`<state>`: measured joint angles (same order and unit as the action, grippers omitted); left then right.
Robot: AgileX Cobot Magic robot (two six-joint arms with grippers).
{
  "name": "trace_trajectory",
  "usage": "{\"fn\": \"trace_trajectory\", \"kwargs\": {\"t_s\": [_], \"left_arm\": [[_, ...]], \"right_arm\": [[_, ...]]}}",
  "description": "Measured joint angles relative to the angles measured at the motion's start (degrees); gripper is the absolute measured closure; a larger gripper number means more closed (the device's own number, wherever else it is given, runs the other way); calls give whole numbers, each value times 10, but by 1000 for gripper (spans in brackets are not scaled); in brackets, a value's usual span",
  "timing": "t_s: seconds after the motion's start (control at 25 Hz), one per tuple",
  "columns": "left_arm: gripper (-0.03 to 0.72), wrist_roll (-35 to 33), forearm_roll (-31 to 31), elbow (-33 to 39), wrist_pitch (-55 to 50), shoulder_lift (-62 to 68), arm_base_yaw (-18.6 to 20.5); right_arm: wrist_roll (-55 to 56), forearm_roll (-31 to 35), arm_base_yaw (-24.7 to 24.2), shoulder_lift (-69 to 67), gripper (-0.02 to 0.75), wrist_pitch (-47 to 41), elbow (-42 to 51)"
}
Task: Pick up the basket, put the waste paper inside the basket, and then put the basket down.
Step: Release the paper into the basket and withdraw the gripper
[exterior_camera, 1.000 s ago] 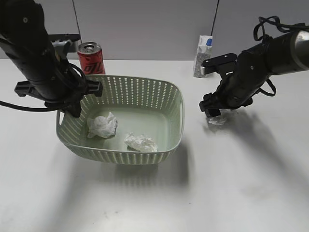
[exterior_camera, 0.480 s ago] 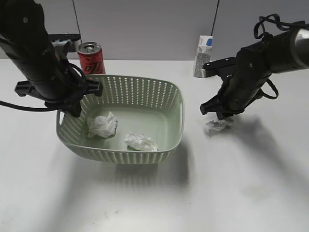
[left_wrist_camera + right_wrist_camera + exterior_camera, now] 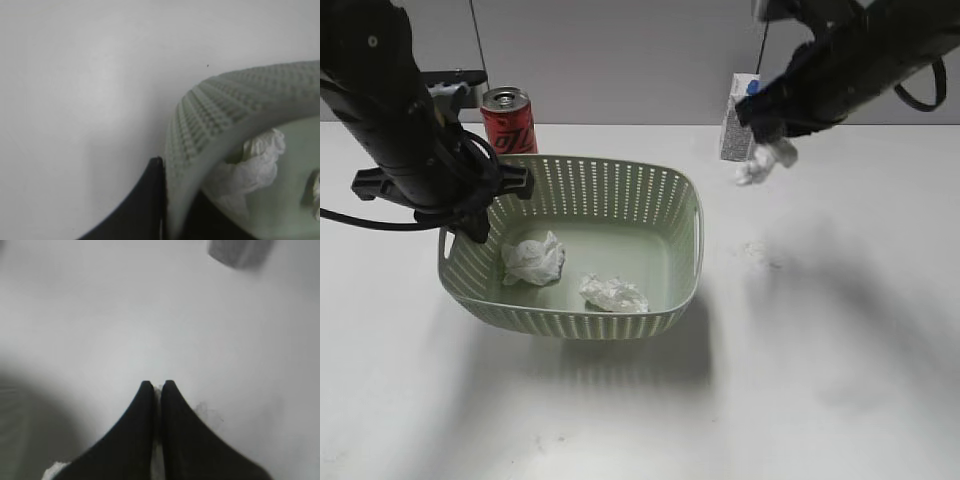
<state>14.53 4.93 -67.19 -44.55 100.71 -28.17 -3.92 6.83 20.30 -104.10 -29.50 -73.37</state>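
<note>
The pale green basket (image 3: 682,205) hangs tilted above the table, held at its left rim by my left gripper (image 3: 472,222), which is shut on the basket wall (image 3: 200,130). Two crumpled white paper wads (image 3: 532,260) (image 3: 612,294) lie inside it; one shows in the left wrist view (image 3: 250,167). My right gripper (image 3: 767,140) is raised high at the right, shut on a third paper wad (image 3: 765,163) that hangs below it. In the right wrist view the fingers (image 3: 157,386) are pressed together with a thin strip of white paper between them.
A red soda can (image 3: 509,121) stands behind the basket's left corner. A white-and-blue carton (image 3: 737,118) stands at the back, right behind the held wad. A faint smudge (image 3: 758,252) marks the table where the wad lay.
My right gripper has lifted the paper wad off the table and risen up and slightly back. The left arm and basket have stayed still.
</note>
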Motion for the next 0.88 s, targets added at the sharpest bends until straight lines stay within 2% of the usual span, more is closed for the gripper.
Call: {"fn": "trace_trajectory", "kwargs": {"t_s": [0.16,0.24,0.32,0.44,0.52,0.68,0.72,0.76,0.88], "left_arm": [[688,0,2,0,0,0,0],[688,0,2,0,0,0,0],[688,0,4,0,0,0,0],[688,0,8,0,0,0,0],[688,0,9,0,-2,0,0],[688,0,12,0,-4,0,0],[688,0,13,0,-4,0,0],[688,0,14,0,-4,0,0],[688,0,24,0,-5,0,0]], "right_arm": [[-194,197,35,65,733,0,-4],[-263,262,69,77,733,0,-4],[-307,287,106,76,733,6,-4],[-332,273,152,56,719,34,-4],[-335,270,169,38,632,46,-4],[-337,277,175,11,227,54,-4],[-337,276,175,9,155,55,-4],[-335,275,175,9,118,55,-4],[-295,240,175,14,103,67,-4]]}}
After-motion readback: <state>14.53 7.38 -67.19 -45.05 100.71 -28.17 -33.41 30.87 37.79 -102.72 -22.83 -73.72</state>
